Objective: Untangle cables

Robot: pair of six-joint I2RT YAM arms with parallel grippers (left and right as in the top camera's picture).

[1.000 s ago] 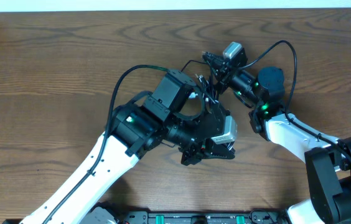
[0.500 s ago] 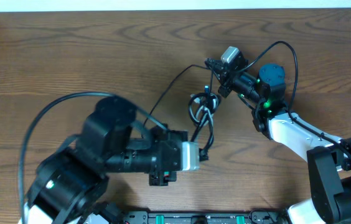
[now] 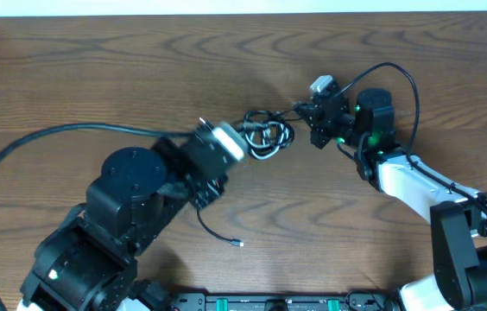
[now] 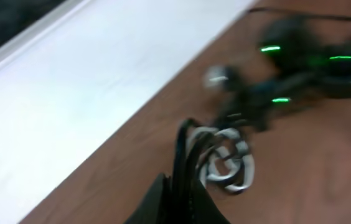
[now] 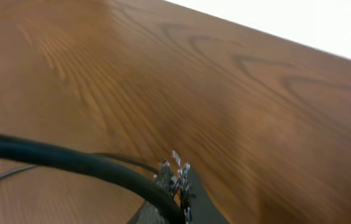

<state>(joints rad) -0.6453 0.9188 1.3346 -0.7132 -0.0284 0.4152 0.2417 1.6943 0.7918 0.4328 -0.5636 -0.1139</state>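
Left gripper (image 3: pixel 245 138) is pinching together on the cables (image 3: pixel 267 138): in the left wrist view, which is blurring, its fingers (image 4: pixel 191 202) are sitting closed at the bottom edge with black strands rising straight out from between them. Those strands are leading into a small knot of black and white loops (image 4: pixel 228 158) held up in the air just beyond the fingertips.

Right gripper (image 3: pixel 304 112) is standing at the opposite side of the knot, facing the left one. In the right wrist view its jaws are showing closed, with a black strand (image 5: pixel 70 160) running in from the left and ending at the fingertips (image 5: pixel 174 186).

The knot is hanging between the two grippers, over the upper middle of the wooden table, with a strand stretching from it toward each.

A separate thin black strand (image 3: pixel 216 231) is lying loose on the table nearer the robot, ending in a small plug (image 3: pixel 239 244). Where its other end is running cannot be told; the left arm is covering it.
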